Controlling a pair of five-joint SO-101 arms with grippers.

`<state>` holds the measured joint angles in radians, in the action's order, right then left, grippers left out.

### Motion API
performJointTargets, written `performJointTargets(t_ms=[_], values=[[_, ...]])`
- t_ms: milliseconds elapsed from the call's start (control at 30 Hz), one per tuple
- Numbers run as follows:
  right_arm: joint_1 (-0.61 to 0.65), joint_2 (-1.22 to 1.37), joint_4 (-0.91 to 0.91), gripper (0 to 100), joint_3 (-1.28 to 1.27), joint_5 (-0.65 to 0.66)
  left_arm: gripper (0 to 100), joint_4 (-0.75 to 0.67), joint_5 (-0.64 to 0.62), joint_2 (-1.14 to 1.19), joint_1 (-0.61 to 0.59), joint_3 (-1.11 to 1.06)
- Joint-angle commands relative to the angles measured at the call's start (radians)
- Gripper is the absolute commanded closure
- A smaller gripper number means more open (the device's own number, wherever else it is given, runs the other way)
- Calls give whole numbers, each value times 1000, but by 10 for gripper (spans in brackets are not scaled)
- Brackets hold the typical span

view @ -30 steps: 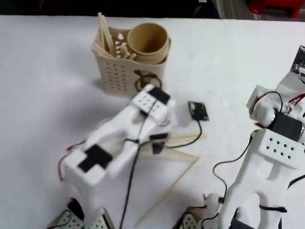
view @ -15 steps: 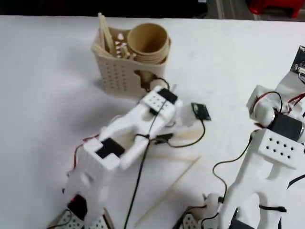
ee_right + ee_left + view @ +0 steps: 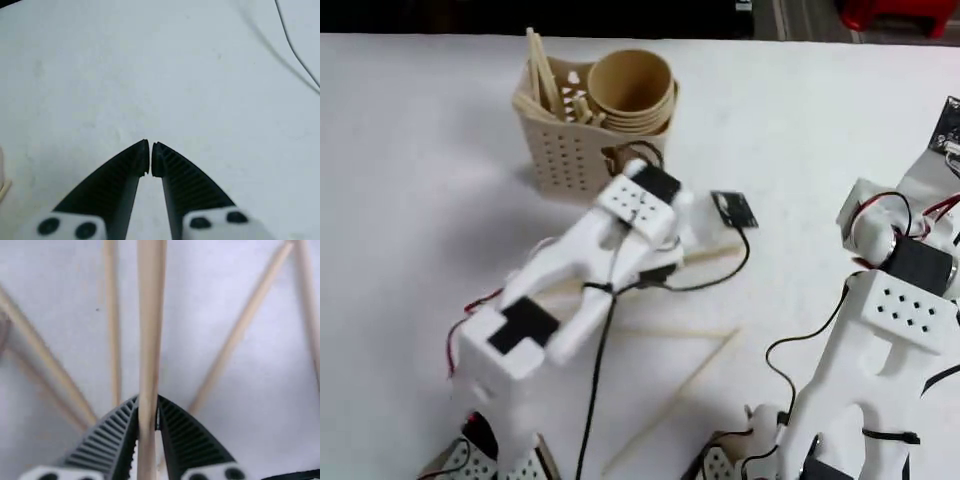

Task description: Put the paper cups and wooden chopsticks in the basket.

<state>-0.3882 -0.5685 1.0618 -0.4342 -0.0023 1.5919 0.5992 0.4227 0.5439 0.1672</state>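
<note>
In the left wrist view my left gripper (image 3: 148, 410) is shut on a wooden chopstick (image 3: 150, 330) held a little above the table. From above, that chopstick (image 3: 717, 252) sticks out to the right of the left gripper (image 3: 662, 262), just in front of the basket (image 3: 582, 150). The cream perforated basket holds stacked paper cups (image 3: 630, 85) and several upright chopsticks (image 3: 542, 75). Two loose chopsticks lie on the table, one flat (image 3: 680, 333) and one slanted (image 3: 672, 408). My right gripper (image 3: 150, 151) is shut and holds nothing, over bare table.
The right arm (image 3: 905, 310) stands at the table's right edge, with its black cable (image 3: 785, 345) looping across the table. A thin cable (image 3: 295, 47) crosses a corner of the right wrist view. Several chopsticks (image 3: 240, 330) lie under the left gripper.
The left arm has only shifted slightly beside the basket. The chopstick in its gripper has risen off the table. The right arm has stayed still.
</note>
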Motion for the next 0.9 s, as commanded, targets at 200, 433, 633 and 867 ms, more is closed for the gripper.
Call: performJointTargets(t_ms=[200, 433, 633, 867], values=[[-10, -38, -19, 974, 5, -6, 980, 115, -18, -314, -111, 15], [-5, -38, -19, 974, 3, -6, 980, 124, -34, -550, -166, 51], [-5, -38, -19, 974, 3, -6, 980, 123, -97, -627, -234, 229], [-5, -38, -19, 974, 2, -6, 980, 54, -209, -627, -263, 451]])
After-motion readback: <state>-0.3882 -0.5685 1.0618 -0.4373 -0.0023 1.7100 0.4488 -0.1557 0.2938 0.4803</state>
